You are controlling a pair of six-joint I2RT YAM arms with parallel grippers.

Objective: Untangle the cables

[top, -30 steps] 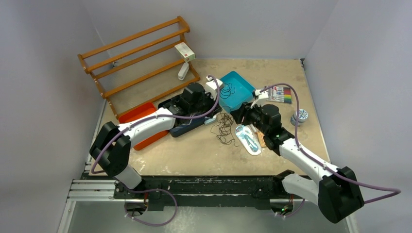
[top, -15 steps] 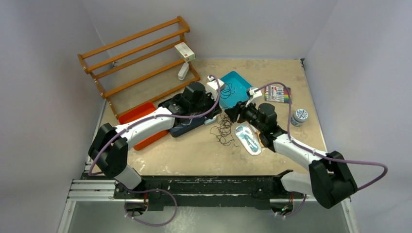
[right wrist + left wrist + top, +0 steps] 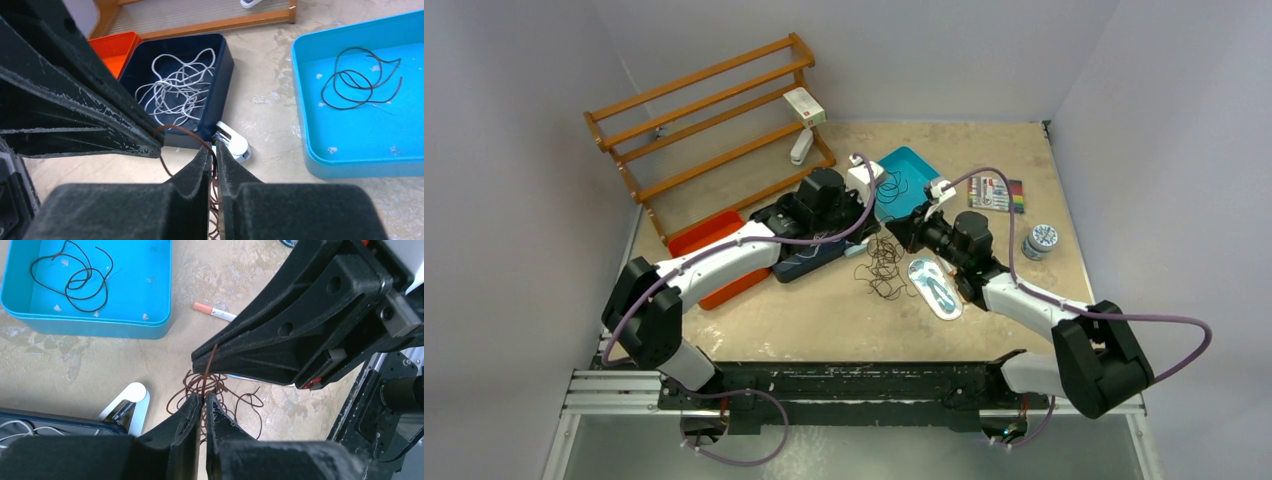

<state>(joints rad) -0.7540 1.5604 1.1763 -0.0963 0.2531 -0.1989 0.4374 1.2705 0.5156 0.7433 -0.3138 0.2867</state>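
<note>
Status: approx. two-thirds done, by my reckoning.

Black cable (image 3: 74, 279) lies alone in the teal tray (image 3: 150, 285), in loose loops, no other cord w/ it. White cable (image 3: 177, 92) lies alone in the navy tray (image 3: 222, 55), bunched but separate. Brown cable (image 3: 884, 268) is the outstanding item. It is a wiry heap on the bench (image 3: 824, 310), just in front of the two trays, not in any container.

Left end effector (image 3: 203, 399): fingers pressed together, pinching one brown strand well above the heap. Right end effector (image 3: 213, 150): fingers likewise pressed together on the same cord. A short arc of brown runs from one tip to the other. Tips sit high over the heap.

Remaining, in my judgement: draw the two grips apart to open the brown loops, check no knot is left, then lay the cord down apart from the others. Orange tray (image 3: 112, 47) sits beside the navy one; poss. destination, can't confirm. Risk: thin cord may slip from the pinch or snag in its own loops.
</note>
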